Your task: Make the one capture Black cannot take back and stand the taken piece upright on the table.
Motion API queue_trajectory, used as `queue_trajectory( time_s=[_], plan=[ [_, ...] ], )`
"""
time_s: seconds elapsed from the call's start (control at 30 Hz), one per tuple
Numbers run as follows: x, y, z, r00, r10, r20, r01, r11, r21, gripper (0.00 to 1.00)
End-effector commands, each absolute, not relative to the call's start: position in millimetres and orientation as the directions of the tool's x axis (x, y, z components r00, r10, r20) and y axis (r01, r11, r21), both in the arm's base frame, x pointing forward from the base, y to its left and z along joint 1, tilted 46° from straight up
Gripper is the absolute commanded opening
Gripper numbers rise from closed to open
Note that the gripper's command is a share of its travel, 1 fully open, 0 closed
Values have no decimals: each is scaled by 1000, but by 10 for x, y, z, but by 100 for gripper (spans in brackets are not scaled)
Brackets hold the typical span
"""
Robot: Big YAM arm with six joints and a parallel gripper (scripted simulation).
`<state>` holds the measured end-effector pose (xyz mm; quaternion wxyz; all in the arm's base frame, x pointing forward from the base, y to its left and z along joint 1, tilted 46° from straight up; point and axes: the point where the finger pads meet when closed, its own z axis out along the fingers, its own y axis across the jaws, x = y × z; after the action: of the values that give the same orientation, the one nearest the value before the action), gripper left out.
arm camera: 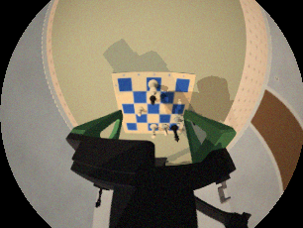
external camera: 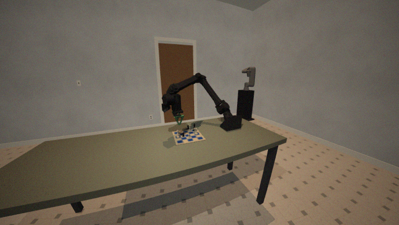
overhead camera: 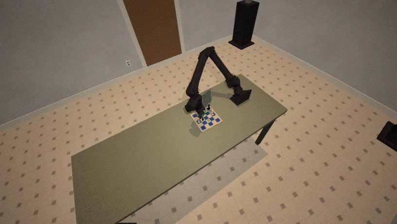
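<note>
Olive matte table (external camera: 117, 162); flat blue-cream checkered board (external camera: 178, 141) carrying small black, white pieces; green-fingered gripper (external camera: 178, 120) above, spread wide, empty.

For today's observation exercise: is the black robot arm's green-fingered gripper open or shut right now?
Open. In the wrist view, the green-fingered gripper has its fingers spread wide to either side of the blue-and-cream chessboard, with nothing between them.

Top view looks down from high and far; exterior faces the surface's (external camera: 134, 162) long edge; wrist looks down closely. All share the board (arm camera: 155, 104).
</note>
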<state>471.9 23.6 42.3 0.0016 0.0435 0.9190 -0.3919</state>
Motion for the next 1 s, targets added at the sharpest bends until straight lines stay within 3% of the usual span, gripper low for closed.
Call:
queue_trajectory(
  time_s=[0.0, 0.97],
  plan=[
    [4854, 430, 618, -994, 62, -93, 109, 703, -702, 100],
    [4820, 923, 1074, -995, 59, -86, 102, 705, -702, 100]
  ],
)
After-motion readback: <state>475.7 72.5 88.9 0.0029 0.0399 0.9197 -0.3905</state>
